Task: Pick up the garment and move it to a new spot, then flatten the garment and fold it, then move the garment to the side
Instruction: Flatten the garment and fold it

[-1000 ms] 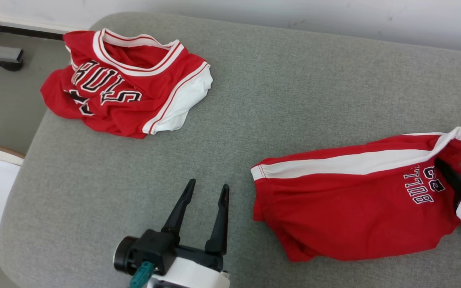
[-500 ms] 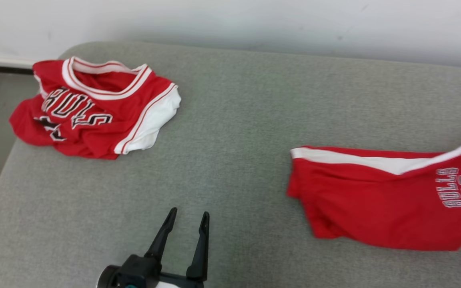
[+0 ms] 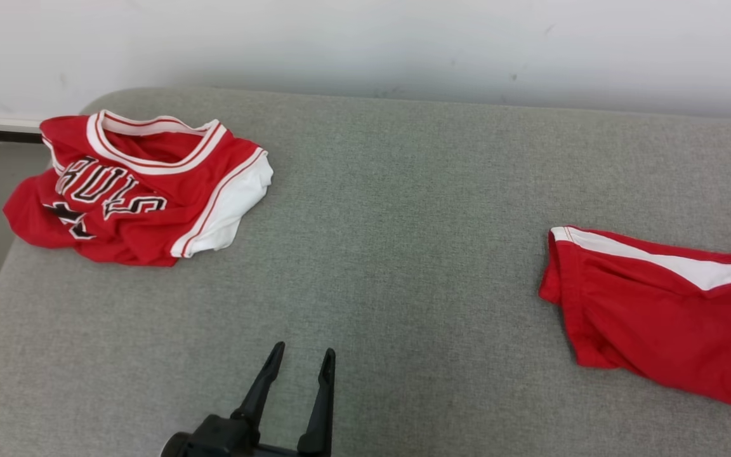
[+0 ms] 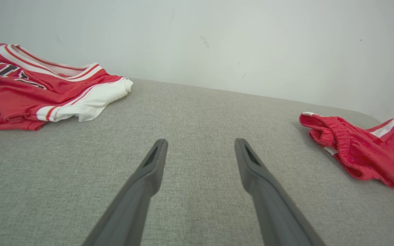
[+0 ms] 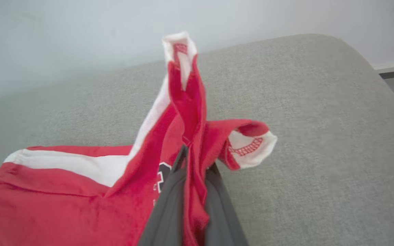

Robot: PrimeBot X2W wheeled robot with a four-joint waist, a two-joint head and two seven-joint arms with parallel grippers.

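Right wrist view: newly clenched w/ right gripper (image 5: 197,160) on red white-striped fabric shorts (image 5: 63,194), pulled rightward, reloc. underway; released at left gripper (image 3: 302,350).

Head camera looks down on the grey cushion (image 3: 403,190); wrist cameras skim low, all seemingly sharing the shorts (image 3: 657,324).

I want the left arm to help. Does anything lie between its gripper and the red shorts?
Nothing visible: bare grey cushion separates the left gripper and the shorts; the jersey lies on the opposite side.
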